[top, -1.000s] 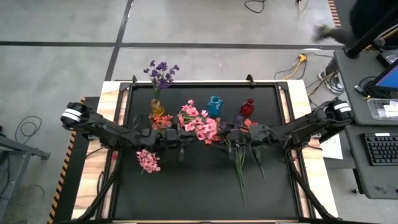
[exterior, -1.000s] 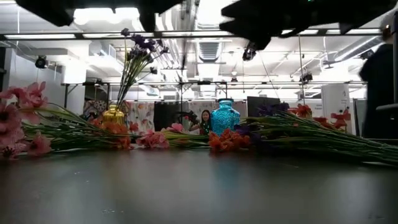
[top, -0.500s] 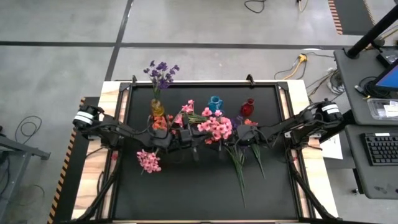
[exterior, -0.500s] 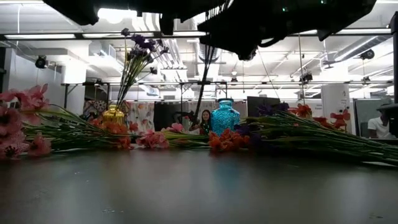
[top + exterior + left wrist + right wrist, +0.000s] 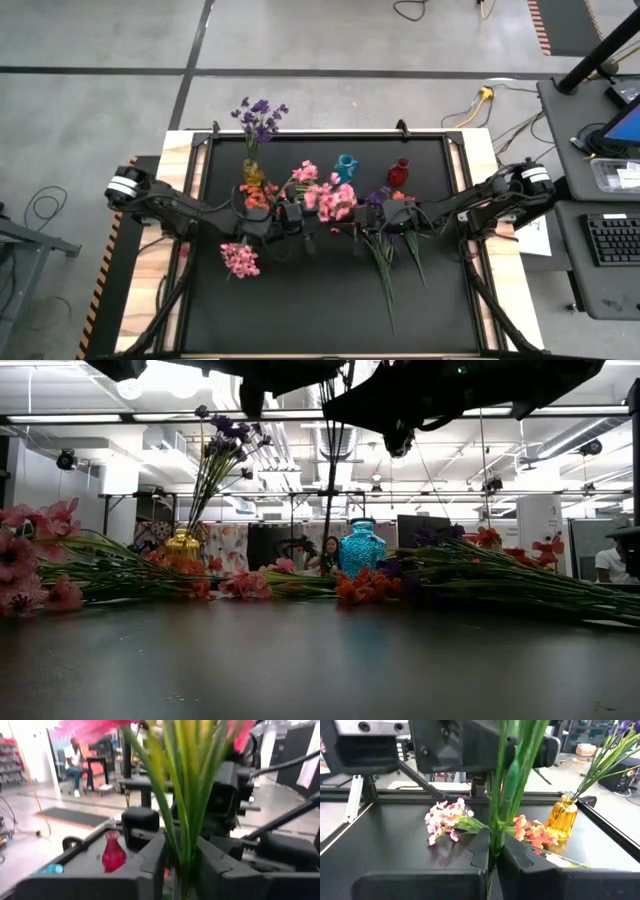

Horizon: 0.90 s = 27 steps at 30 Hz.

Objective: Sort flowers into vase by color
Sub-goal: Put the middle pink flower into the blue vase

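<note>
A pink flower sprig (image 5: 325,197) stands upright in the air over the table's middle. Its green stems (image 5: 327,480) hang below the two grippers. My right gripper (image 5: 493,852) reaches in level from the right and is shut on these stems. My left gripper (image 5: 181,870) reaches in level from the left. Its fingers are slightly parted on either side of the same stems. The yellow vase (image 5: 252,173) holds purple flowers (image 5: 258,115). The blue vase (image 5: 346,168) and red vase (image 5: 398,173) stand beside it. My right gripper pinches the pink sprig's bundled stems (image 5: 495,832) between its two fingers. The fingers are level, come from the table's right and lie across the stems. The sprig stands upright, blossoms above and stem ends hanging clear of the table. My left gripper has the stems (image 5: 184,855) in its gap, but I cannot tell whether its fingers touch them.
Another pink sprig (image 5: 238,258) lies on the black mat at the near left. Coral-red flowers (image 5: 258,195) lie by the yellow vase. Long green stems (image 5: 385,270) and purple blossoms (image 5: 378,197) lie under the right arm. People show in the room behind.
The pink sprig has been tipped upright, so its stems now hang straight down in the low view. Its blossoms have shifted a little toward the blue vase. My right gripper has moved toward the table's left, up to the stems.
</note>
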Each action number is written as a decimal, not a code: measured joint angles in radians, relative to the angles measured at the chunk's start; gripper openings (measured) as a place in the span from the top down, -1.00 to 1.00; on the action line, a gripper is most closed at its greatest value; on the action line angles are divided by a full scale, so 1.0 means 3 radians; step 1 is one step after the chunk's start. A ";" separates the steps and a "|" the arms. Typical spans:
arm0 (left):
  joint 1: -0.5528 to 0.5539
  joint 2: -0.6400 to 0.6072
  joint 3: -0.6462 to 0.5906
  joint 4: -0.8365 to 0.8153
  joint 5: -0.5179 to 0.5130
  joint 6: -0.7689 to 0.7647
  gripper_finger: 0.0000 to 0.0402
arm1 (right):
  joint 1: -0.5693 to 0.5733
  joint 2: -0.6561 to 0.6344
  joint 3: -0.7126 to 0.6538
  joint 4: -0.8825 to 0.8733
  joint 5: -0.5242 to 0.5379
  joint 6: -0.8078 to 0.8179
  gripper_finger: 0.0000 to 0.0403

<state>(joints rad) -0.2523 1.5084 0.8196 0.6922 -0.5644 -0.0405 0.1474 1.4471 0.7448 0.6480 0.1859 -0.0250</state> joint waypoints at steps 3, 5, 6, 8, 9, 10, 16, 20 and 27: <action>-0.0041 -0.0161 -0.0003 -0.0465 -0.0003 -0.0131 0.43 | -0.0028 -0.0010 0.0001 -0.0033 -0.0008 -0.0005 0.93; -0.0074 -0.0309 0.0011 -0.0859 -0.0004 -0.0202 0.31 | -0.0067 -0.0044 0.0001 -0.0081 -0.0010 -0.0006 0.93; -0.0092 -0.0379 0.0024 -0.1050 -0.0004 -0.0254 0.26 | -0.0099 -0.0068 0.0002 -0.0099 -0.0009 -0.0006 0.93; -0.0130 -0.0523 0.0058 -0.1487 -0.0005 -0.0399 0.18 | -0.0178 -0.0155 0.0003 -0.0174 -0.0008 -0.0006 0.93; -0.0142 -0.0584 0.0082 -0.1705 -0.0006 -0.0497 0.15 | -0.0226 -0.0208 0.0003 -0.0195 -0.0008 -0.0008 0.93; -0.0158 -0.0641 0.0107 -0.1921 -0.0004 -0.0614 0.12 | -0.0281 -0.0273 0.0003 -0.0239 -0.0007 -0.0025 0.93; -0.0227 -0.0807 0.0159 -0.2616 -0.0009 -0.1107 0.08 | -0.0724 -0.0677 0.0006 -0.0275 0.0038 -0.0257 0.93; -0.0236 -0.0798 0.0159 -0.2748 -0.0004 -0.1244 0.11 | -0.1105 -0.0857 0.0008 -0.0300 0.0294 -0.0412 0.93; -0.0236 -0.0730 0.0159 -0.2767 -0.0004 -0.1266 0.15 | -0.1655 -0.0842 0.0007 -0.0325 0.0214 -0.0214 0.94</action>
<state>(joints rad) -0.3229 1.2895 0.8673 -0.1380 -0.5655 -0.4202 -0.3490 1.1946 0.7471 0.5504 0.2501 -0.0892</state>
